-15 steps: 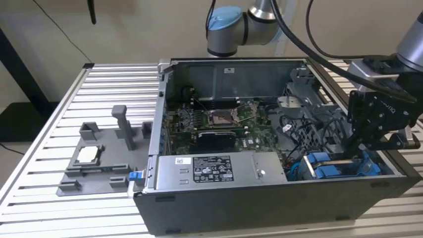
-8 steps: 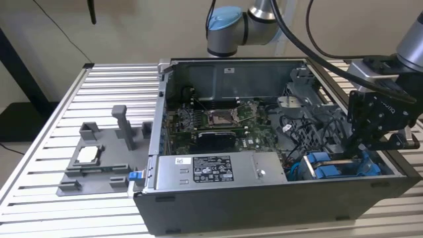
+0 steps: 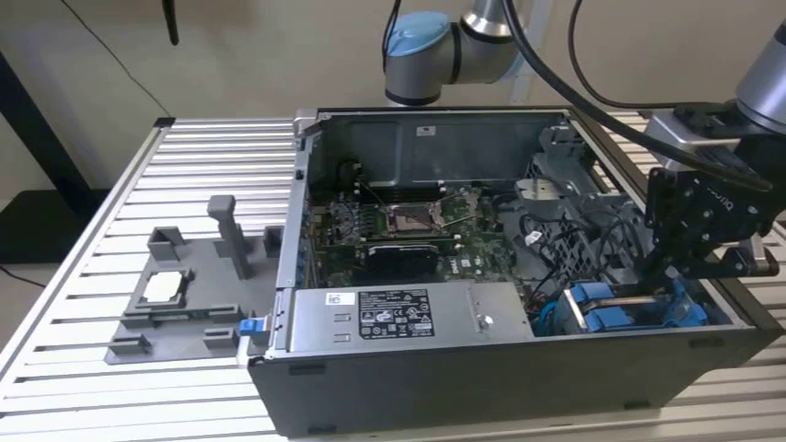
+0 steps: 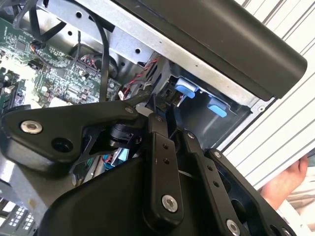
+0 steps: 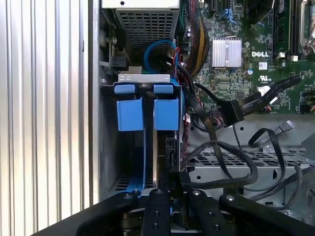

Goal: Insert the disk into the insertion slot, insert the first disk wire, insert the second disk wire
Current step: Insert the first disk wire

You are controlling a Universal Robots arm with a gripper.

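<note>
Now jaws narrow, clamped on a disk wire's connector at the end of the disk (image 5: 171,156)

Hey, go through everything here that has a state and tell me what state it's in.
computer case: lying flat, side open
the disk: on edge, down inside the drive cage
tool: at the disk's near end
black cable: connector end hanging free

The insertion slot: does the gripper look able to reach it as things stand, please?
Probably yes: the gripper hangs over the insertion slot, and the black cables lie beside it, not across.
</note>
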